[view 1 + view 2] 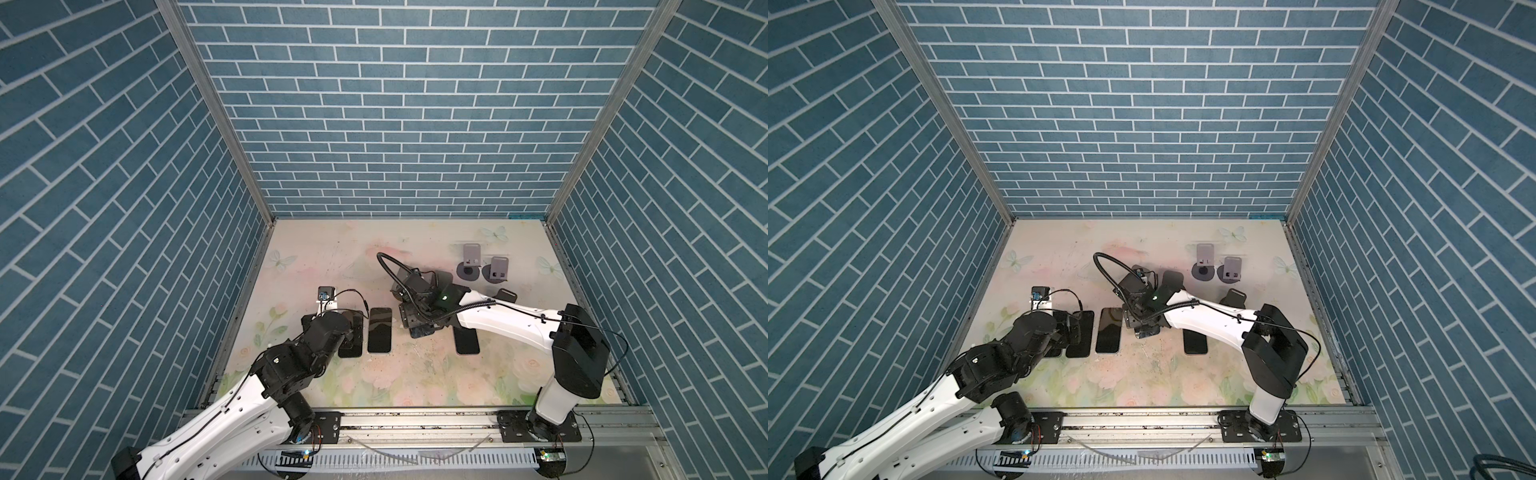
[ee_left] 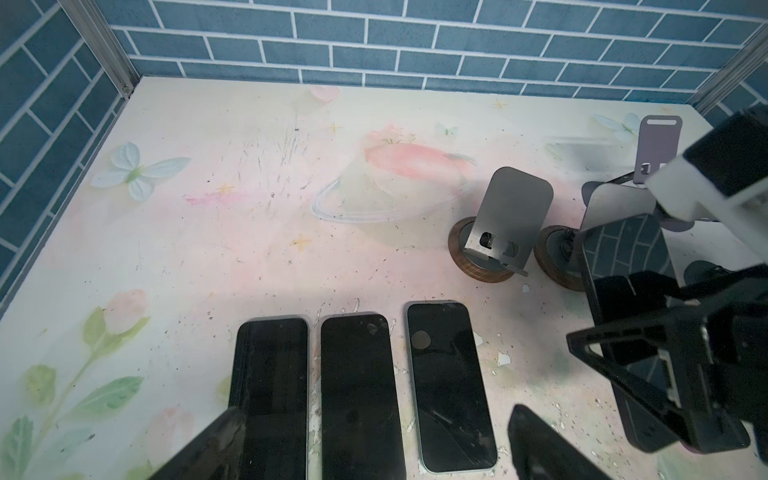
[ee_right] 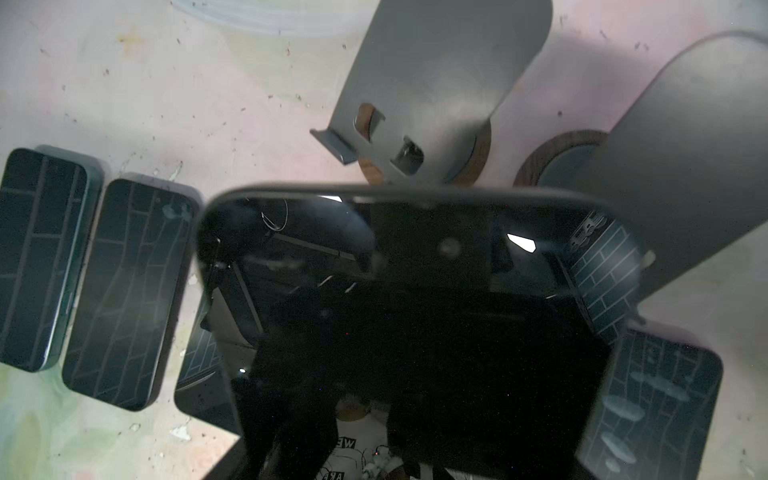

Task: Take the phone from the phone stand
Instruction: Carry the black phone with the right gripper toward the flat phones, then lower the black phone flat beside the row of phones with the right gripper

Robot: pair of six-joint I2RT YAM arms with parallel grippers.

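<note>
The right pincer (image 2: 623,303) is partly closed and clamped on the dark phone (image 2: 623,257). It holds the phone leaning back, at much the same slope as the phone stand (image 2: 557,253) just behind it at 12 o'clock in a top view. Whether the phone's foot has cleared the ledge is hidden. Three flat phones (image 2: 357,386) lie on the surface (image 2: 249,208) at 9 o'clock, probably the drop row. The left pincer (image 2: 376,415) hangs wide open over them and holds nothing.
</note>
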